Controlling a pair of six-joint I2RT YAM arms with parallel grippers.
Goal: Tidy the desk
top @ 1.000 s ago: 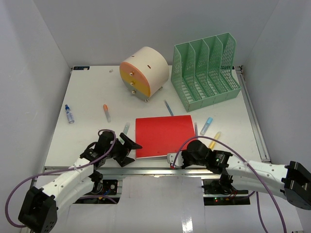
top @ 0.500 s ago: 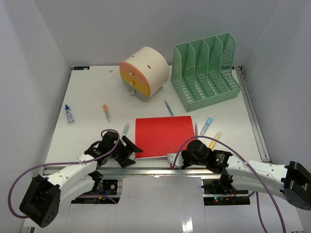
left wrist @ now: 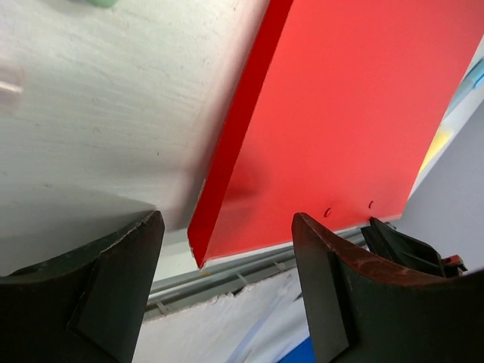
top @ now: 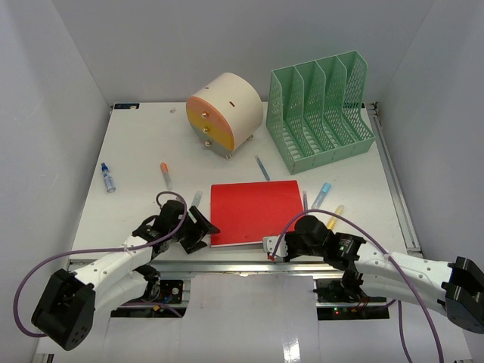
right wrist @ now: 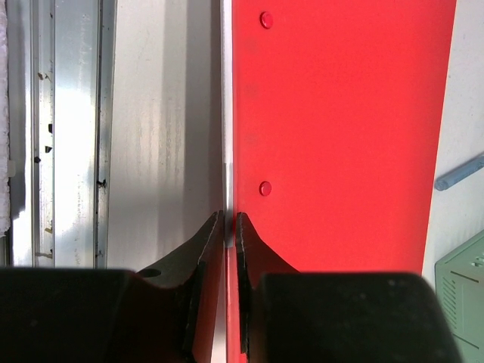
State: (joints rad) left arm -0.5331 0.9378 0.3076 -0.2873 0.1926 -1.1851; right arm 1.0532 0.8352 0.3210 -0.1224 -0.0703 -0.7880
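Note:
A red folder (top: 255, 212) lies flat on the white desk (top: 136, 212), its near edge close to the aluminium front rail (top: 227, 265). My right gripper (top: 274, 246) is shut on that near edge; in the right wrist view the fingertips (right wrist: 230, 218) pinch the thin edge of the folder (right wrist: 340, 113). My left gripper (top: 203, 231) stands open at the folder's near left corner. In the left wrist view that corner of the folder (left wrist: 348, 113) sits between the gripper's (left wrist: 227, 219) spread fingers, touching neither.
At the back stand a cream round drawer box (top: 224, 113) and a green file rack (top: 321, 110). Loose items: blue bottle (top: 109, 178), orange-capped marker (top: 165, 174), teal marker (top: 196, 200), blue pen (top: 262, 168), light-blue marker (top: 321, 195), yellow marker (top: 335, 215).
My left gripper has come down a little at the folder's near left corner and its jaws have narrowed a little. The right gripper keeps its grip and has barely shifted.

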